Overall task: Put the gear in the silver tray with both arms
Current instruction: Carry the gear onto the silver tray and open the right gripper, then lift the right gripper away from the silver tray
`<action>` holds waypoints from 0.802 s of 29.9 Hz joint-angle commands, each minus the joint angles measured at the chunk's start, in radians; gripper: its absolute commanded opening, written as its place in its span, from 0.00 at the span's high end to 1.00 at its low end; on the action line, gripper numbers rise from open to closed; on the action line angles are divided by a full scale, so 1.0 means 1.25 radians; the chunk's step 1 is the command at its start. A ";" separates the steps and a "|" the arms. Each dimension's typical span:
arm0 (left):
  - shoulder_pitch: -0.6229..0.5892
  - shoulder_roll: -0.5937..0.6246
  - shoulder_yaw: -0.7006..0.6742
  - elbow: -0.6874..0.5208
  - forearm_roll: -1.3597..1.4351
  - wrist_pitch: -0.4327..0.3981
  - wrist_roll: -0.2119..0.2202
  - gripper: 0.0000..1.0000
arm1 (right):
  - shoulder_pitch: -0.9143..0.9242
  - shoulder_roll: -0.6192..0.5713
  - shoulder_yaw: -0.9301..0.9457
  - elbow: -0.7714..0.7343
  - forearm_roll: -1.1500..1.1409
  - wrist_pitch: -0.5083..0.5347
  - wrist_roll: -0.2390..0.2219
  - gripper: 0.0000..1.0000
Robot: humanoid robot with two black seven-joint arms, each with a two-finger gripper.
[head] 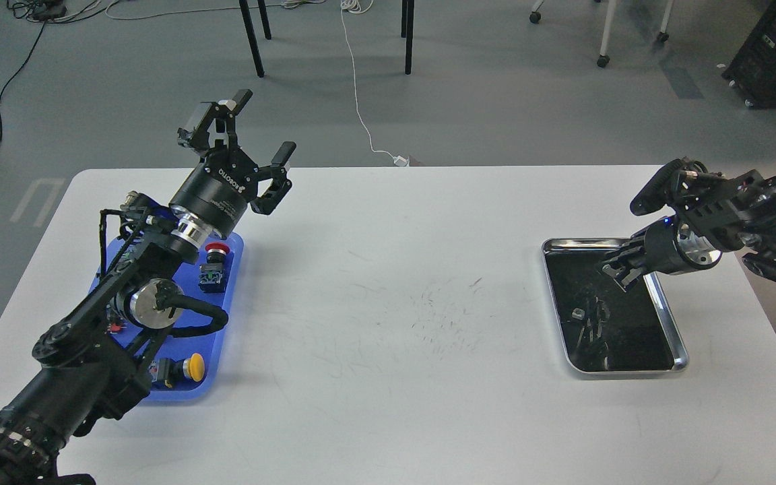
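Left arm [91,350]: black, jointed, bare metal discs at the joints, cables looped along it; enters at the lower left corner and rises over the blue tray.

Table [388,377]: white, matte, rounded corners, fine dark scuffs near the middle.

Blue tray [189,391]: glossy plastic, rectangular, at the table's left side, partly hidden under the left arm. Holds a yellow push button [192,367] at its near end and a red mushroom button [216,249] on a black block with a blue face further back.

Silver tray [679,337]: shiny metal rim, rounded corners, black inner surface, at the table's right side. A small grey piece [577,313] lies inside; too small to tell if it is the gear.

Right tool [620,269]: dark, over the tray's far part, fingers pointing down and left. Fingers not separable; cannot tell if spread or closed.

Left tool [256,145]: raised above the table's far left edge, fingers spread wide, nothing between them. White lettering "ROBOTIQ" on its black cylindrical body.

Floor [496,101]: grey, smooth, with a white cable [358,101] and black furniture legs.
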 commanded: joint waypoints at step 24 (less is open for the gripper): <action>-0.011 0.060 0.014 -0.013 0.053 -0.002 -0.017 0.02 | -0.040 -0.079 0.231 0.087 0.133 -0.047 0.000 0.02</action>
